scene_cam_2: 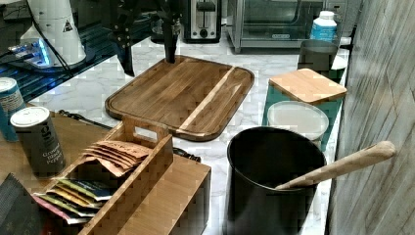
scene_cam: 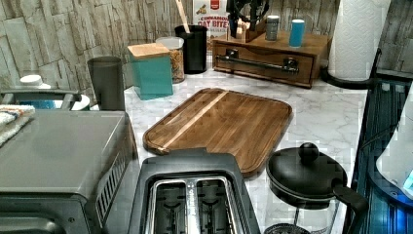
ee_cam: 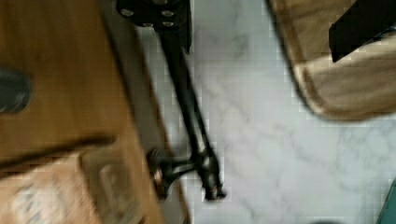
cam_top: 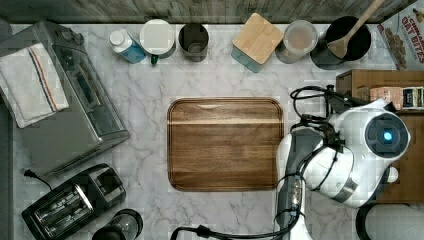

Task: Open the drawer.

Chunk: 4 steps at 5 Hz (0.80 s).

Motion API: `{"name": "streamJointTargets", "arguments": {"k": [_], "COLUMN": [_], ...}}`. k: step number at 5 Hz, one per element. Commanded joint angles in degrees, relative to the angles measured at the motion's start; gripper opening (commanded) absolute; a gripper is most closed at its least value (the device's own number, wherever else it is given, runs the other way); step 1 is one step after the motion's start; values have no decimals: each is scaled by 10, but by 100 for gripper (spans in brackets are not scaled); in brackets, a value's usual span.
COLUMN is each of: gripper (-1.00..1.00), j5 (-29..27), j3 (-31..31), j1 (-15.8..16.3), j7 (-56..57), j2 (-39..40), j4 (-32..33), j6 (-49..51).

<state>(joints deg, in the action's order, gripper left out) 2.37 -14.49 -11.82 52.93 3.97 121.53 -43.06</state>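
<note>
A: Hovering over the wooden cabinet [scene_cam: 292, 46] at the far right of the left view, gripper [scene_cam: 246, 17] above its top. Drawer [scene_cam: 265, 66] below, looking flush with the cabinet front, so probably shut.

B: Fingers spread wide in the wrist view. One [ee_cam: 159, 11] sitting right over the black bar handle [ee_cam: 187, 98], the other [ee_cam: 359, 28] out above the corner of the cutting board [ee_cam: 345, 93].

A: Not quite straddling the bar yet, by that reading. Best to shift toward the cabinet face so the bar lands midway between the pads.

B: Then straight down, keeping off the two tins [scene_cam: 272, 27] on the cabinet top. Worth aiming for the middle of the bar, between the mounts [ee_cam: 173, 170], not hard against one.

A: Agreed. Gripping near one end likely twists the drawer in its slot and jams it.

B: Then closing firmly on the bar and pulling level, square to the front, out over the marble counter [ee_cam: 243, 116].

A: Open marble between cabinet and board, by the look of the left view. Hard to judge whether the small cabinet slides with the pull, so a slow, steady draw seems wise.

B: Nothing gripped, nothing opened so far.
</note>
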Motion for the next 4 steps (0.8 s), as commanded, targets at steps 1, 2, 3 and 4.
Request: {"name": "streamJointTargets", "arguments": {"k": [1, 2, 3, 4], "gripper": [100, 100, 100, 100], "j5": [50, 57, 121, 128], "j3": [18, 14, 6, -1], "j1": [5, -9, -9, -17], "j7": [75, 108, 97, 102], "j2": [23, 36, 39, 33], "j4": [0, -5, -12, -1], "j6": [-56, -66, -44, -52]}}
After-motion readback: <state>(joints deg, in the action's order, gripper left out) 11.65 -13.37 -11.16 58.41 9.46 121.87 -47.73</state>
